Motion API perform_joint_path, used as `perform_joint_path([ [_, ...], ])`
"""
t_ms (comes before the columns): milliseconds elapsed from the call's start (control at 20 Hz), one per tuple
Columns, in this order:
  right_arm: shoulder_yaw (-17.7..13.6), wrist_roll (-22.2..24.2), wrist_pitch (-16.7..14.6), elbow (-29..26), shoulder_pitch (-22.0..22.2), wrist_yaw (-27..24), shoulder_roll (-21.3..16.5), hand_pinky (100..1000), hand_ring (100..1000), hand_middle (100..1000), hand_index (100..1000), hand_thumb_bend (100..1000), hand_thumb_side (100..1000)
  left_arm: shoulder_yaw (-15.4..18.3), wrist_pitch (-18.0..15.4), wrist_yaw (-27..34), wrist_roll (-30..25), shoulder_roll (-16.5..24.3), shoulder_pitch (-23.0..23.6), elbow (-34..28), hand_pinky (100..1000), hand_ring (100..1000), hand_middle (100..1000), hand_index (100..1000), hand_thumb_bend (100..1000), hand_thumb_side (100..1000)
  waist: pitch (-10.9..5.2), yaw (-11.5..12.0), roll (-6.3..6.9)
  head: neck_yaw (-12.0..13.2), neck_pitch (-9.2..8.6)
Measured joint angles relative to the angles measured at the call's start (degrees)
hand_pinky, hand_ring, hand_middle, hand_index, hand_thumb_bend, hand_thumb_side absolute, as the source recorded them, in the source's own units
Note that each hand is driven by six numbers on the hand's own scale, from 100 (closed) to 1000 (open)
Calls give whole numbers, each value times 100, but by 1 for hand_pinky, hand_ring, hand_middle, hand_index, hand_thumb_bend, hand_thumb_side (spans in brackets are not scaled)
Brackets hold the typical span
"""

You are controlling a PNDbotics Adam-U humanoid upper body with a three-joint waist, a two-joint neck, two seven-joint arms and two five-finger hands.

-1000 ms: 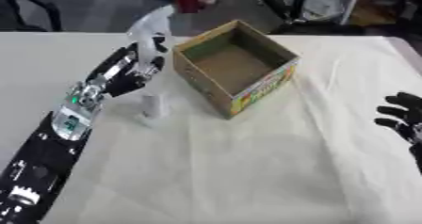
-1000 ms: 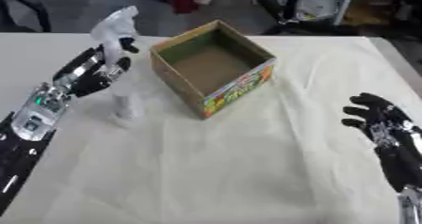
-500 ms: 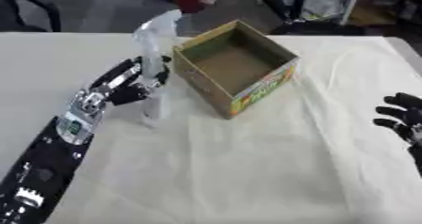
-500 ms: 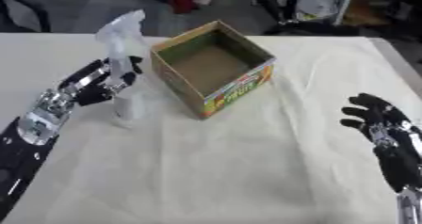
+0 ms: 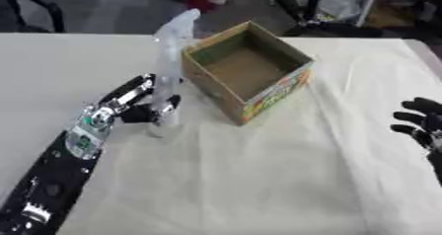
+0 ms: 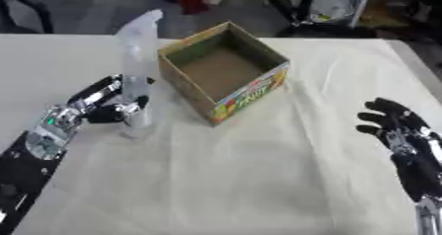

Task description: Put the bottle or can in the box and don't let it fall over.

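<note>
Lab or workshop, cloth-covered table, dark floor, metal racks and clutter behind

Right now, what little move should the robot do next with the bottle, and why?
Probably lift the bottle straight up. The left hand is curled round its lower part, it stands upright on the table beside the box, and the box wall looks high enough to block a sideways slide.

— How's the light?
— Bright and even on the white counter; shadows faint.
— Sharpness?
— Soft throughout (the clear bottle smears most), and the background is dim.
</note>
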Motion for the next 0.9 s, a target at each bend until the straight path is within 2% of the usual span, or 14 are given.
perform_joint_path([
  [50,0,4,-4,2,0,0,0,751,793,788,836,100,470,12,-19,70,41,-19,4,22,280,564,233,609,100,480,1,0,-6,0,0],
  [150,0,10,-11,5,0,0,1,751,793,788,836,100,470,27,-58,276,142,-40,14,62,235,516,175,552,100,543,7,0,-20,0,0],
  [550,2,17,-18,31,1,0,1,751,793,789,836,100,470,29,-84,1469,299,43,-73,-21,229,501,163,540,100,672,38,-40,-27,18,0],
  [750,41,54,-36,32,-3,-22,4,751,793,789,836,100,470,43,-55,1938,369,240,-456,-191,239,503,177,548,100,672,75,-204,-69,103,0],
  [900,119,130,-45,36,-47,-50,14,751,793,789,836,100,470,44,-126,2153,450,396,-807,-209,249,504,194,557,100,672,137,-438,-100,252,-6],
])
